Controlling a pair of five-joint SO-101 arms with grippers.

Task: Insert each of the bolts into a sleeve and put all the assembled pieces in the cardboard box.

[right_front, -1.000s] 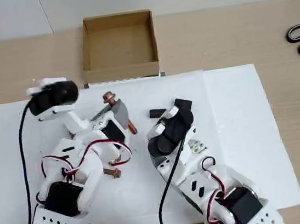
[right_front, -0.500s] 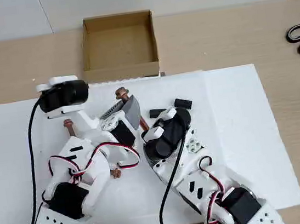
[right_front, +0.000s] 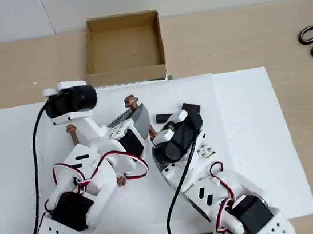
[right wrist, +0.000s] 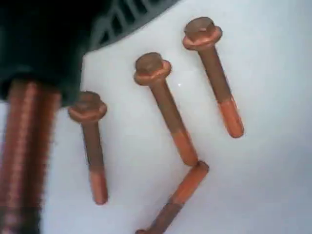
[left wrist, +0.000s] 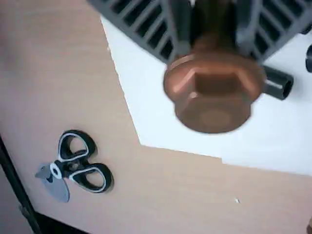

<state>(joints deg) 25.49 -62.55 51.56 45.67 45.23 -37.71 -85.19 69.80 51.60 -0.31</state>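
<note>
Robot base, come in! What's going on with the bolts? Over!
Left gripper shut on a copper bolt, raised above the white sheet. Right arm close alongside. Loose bolts and black sleeves lie unjoined on the sheet. Cardboard box holds nothing.

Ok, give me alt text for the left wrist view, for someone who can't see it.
A copper bolt, head toward the camera, is clamped in the left tool. Beyond it lie a white sheet, a black sleeve and, on the wooden table, black-handled scissors.
</note>
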